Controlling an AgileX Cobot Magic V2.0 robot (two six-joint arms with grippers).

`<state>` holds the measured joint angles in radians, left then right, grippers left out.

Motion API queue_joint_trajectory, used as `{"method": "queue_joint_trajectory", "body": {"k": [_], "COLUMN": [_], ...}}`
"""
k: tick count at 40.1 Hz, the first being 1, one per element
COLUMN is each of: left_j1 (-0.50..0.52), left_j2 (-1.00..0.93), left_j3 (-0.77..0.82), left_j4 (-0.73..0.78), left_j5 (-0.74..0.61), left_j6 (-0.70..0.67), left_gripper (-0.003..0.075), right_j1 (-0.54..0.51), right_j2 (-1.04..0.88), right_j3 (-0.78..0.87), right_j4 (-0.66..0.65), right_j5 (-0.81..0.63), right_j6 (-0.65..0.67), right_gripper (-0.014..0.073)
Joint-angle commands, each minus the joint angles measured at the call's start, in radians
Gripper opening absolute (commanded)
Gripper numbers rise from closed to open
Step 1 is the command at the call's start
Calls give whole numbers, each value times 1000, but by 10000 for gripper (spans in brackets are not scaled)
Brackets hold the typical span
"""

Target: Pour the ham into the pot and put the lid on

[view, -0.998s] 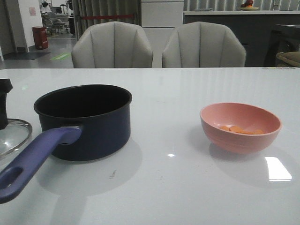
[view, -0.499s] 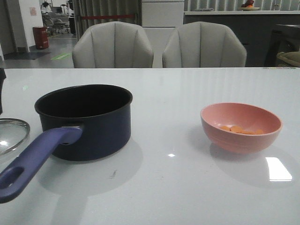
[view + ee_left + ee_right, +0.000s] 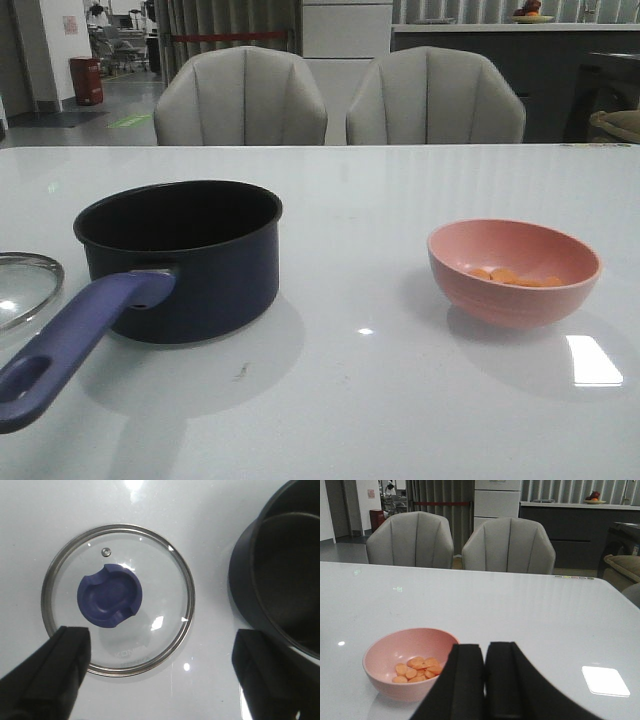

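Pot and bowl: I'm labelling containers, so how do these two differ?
The pot is dark navy with straight walls; the bowl is salmon pink and rounded. The pot has a long handle, the bowl none. The pot looks empty; the bowl holds ham. Both stand upright, uncovered, on the table.

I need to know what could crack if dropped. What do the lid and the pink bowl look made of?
The lid: clear glass, since the table shows through it, with a shiny metal rim and a matte blue knob, probably plastic. The pink bowl: matte and opaque with faint ridges, likely plastic or melamine, though ceramic cannot be ruled out.
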<state>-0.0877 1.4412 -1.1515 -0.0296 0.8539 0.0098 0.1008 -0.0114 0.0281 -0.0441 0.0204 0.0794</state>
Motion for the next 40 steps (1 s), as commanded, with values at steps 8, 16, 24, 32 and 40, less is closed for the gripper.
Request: {"method": "queue_joint_trajectory", "body": {"k": [8,16,24,32,40], "left_j1": [-11,-11,-76,-200,-253], "left_j2": [-383,-638,-897,-1062,-1173], "left_j3": [229,418,577,682,758], "left_j4": [-59,-82,-61,-12,-15], "left_j5": [-264,-396,-515,-529,-552], "left_j6": [4,4,4,4,4], "left_gripper": [581,581,581,581,581], "right_j1": [-1,-1,-1,-1,-1], "right_j2": [-19,-19,-18,-18,-18], "right_j3": [-6,-6,-6,-6,-6], "right_j4": [2,2,2,2,2], "right_j5": [-77,-77,-77,-77,-77], "right_j6": [-6,-6,-6,-6,-6], "right_gripper": [161,161,161,161,161]}}
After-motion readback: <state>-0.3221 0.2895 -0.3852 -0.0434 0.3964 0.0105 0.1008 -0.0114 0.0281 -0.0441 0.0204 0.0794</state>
